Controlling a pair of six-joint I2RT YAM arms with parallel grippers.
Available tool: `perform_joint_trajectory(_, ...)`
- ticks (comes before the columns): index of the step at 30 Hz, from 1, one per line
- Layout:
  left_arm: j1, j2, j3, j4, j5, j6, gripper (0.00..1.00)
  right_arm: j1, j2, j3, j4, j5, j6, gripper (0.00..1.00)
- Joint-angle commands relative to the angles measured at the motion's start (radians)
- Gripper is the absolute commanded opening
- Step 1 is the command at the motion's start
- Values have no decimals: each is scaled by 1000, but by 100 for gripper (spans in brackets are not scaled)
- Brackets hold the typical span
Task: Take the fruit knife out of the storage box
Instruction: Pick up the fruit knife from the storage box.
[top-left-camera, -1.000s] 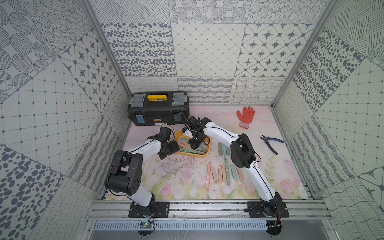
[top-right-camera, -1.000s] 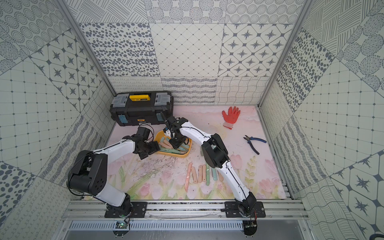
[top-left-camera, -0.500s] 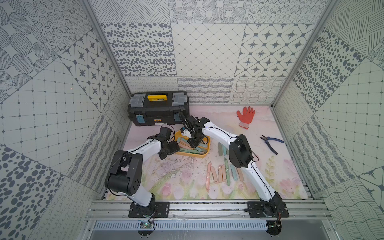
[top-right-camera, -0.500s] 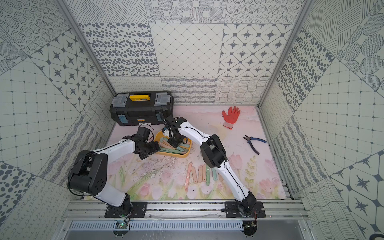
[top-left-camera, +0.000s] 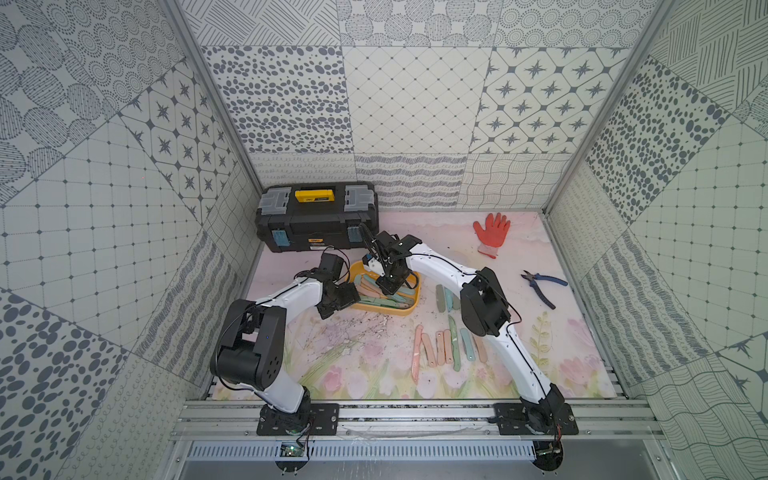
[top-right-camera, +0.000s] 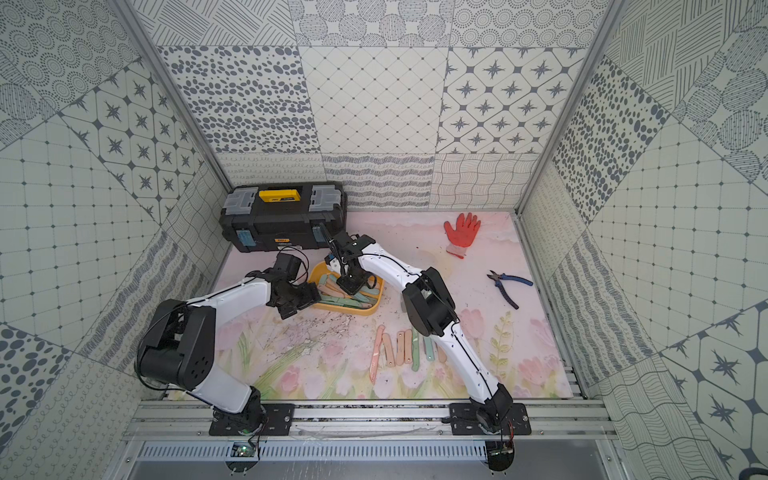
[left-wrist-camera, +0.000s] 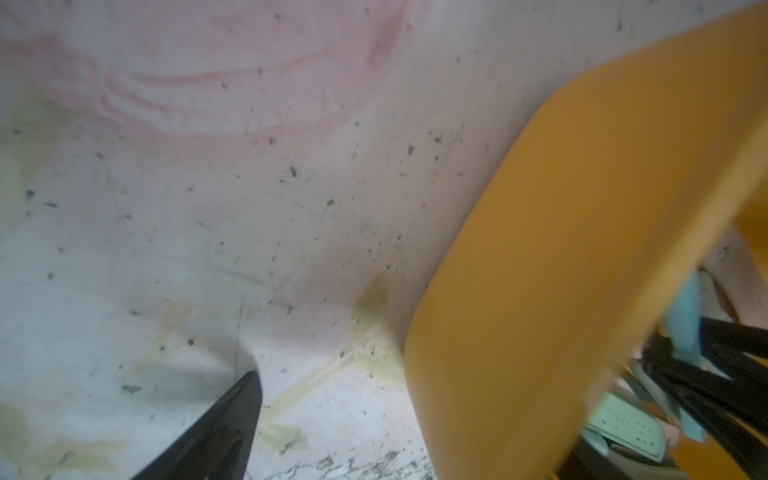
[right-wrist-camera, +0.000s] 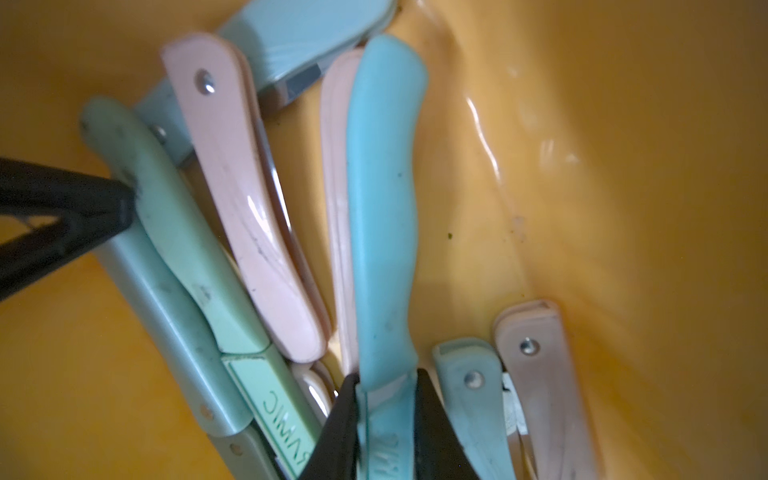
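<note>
A shallow yellow plastic storage box (top-left-camera: 390, 311) holds several pastel knives (right-wrist-camera: 245, 208). The right gripper (right-wrist-camera: 384, 386) reaches into it, jaws pinched on a sky-blue plastic-handled fruit knife (right-wrist-camera: 382, 232) that lies inside. The left gripper (top-left-camera: 351, 296) straddles the box's wall, jaws spread wide.

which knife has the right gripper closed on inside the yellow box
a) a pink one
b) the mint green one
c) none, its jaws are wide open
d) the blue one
d: in the right wrist view the right gripper has its jaws pressed against both sides of the blue fruit knife, which lies in the yellow storage box.
</note>
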Motion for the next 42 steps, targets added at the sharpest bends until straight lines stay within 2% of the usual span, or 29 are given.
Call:
perform_joint_trajectory(1, 1, 12, 13, -56, 3, 16, 88, 3, -68, -16, 42, 8, 11, 16)
perform_joint_trajectory(18, 0, -4, 41, -50, 5, 27, 89, -8, -187, -14, 54, -7, 56, 16)
perform_joint_trajectory(23, 0, 9, 48, -47, 5, 30, 89, -37, -250, -62, 100, -65, 106, 17)
perform_joint_trajectory(31, 3, 15, 58, -51, 3, 33, 89, -62, -327, -142, 130, -48, 147, 17)
perform_joint_trajectory(35, 7, 16, 62, -49, 8, 31, 89, -104, -389, -225, 146, -3, 238, 17)
perform_joint_trajectory(39, 6, 13, 58, -46, 9, 33, 89, -195, -521, -435, 242, -22, 362, 17)
perform_joint_trajectory(42, 7, 16, 51, -38, 16, 32, 89, -247, -612, -564, 278, -3, 397, 17)
